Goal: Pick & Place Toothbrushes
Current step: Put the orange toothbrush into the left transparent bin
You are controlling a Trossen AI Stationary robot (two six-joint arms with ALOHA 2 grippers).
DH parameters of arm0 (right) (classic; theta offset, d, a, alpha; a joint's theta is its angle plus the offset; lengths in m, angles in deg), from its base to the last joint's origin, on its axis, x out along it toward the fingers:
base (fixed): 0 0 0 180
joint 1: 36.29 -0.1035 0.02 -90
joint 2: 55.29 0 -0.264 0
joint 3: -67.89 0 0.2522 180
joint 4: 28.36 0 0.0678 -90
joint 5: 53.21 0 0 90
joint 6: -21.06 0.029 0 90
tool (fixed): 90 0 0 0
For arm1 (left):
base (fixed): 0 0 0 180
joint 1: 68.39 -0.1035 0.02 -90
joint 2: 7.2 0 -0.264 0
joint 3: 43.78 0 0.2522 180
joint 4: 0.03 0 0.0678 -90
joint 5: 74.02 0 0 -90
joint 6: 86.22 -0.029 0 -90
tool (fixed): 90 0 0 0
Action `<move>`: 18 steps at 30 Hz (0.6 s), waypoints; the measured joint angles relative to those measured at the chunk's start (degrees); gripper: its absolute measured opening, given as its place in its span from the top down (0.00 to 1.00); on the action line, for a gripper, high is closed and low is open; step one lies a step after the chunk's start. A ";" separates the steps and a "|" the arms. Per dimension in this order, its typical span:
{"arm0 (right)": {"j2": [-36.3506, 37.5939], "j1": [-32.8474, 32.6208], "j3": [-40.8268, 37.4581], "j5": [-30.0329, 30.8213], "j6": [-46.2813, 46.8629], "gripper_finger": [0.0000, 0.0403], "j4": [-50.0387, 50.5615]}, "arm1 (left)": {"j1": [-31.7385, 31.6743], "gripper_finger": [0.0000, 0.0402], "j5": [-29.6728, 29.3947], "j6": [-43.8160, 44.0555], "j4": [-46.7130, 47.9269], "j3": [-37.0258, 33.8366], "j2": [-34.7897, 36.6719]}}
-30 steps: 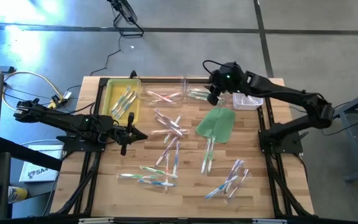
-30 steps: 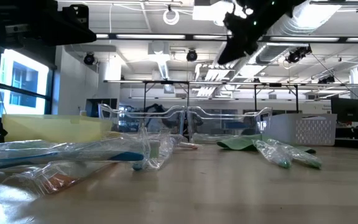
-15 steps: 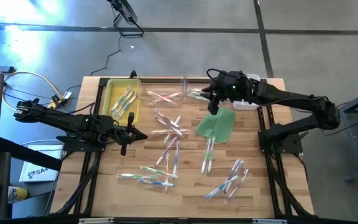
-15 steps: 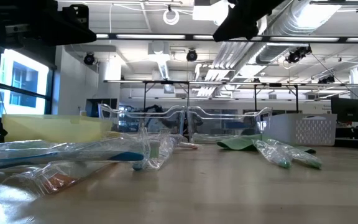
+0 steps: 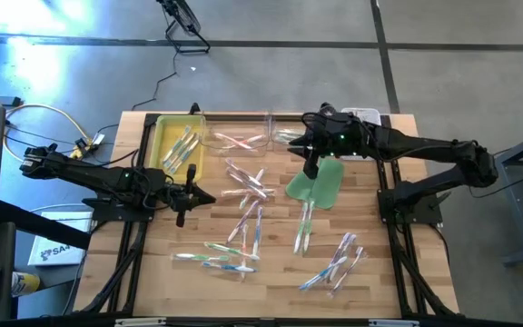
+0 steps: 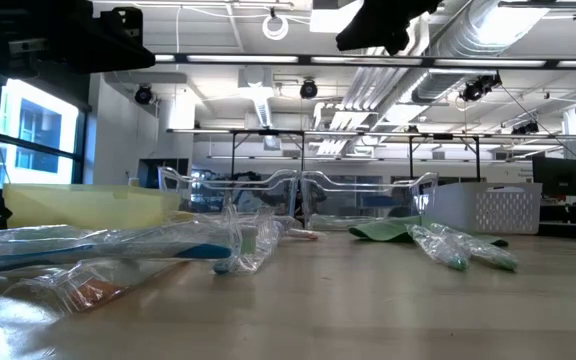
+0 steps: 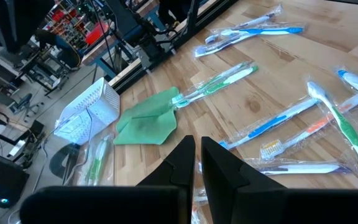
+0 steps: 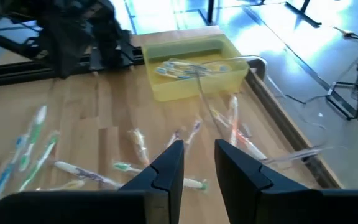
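Fingers of the right gripper (image 5: 312,169) stand a little apart with nothing between them, held above the table over the far edge of the flat green cloth (image 5: 318,183), just in front of the clear trays (image 5: 243,138). Toothbrushes (image 5: 246,218) in glossy wrappers lie scattered across the wooden table (image 5: 379,272), a few more inside the yellow bin (image 5: 177,147) and the clear trays, with a white basket (image 5: 363,148) behind the arm. At the table's left side the left gripper (image 5: 192,193) waits, fingers pressed together, empty
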 joint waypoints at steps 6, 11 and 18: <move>-0.02 -3.83 0.00 3.09 0.87 0.79 -0.94 | 0.00 0.95 0.00 0.00 0.00 0.00 -0.02; 0.53 -6.83 -0.02 4.48 0.97 0.79 -0.73 | -0.02 0.95 0.00 0.02 0.00 0.00 -0.02; 3.56 -11.62 -3.50 7.00 0.93 0.83 -5.95 | -0.02 0.95 0.00 0.02 0.02 0.00 -0.09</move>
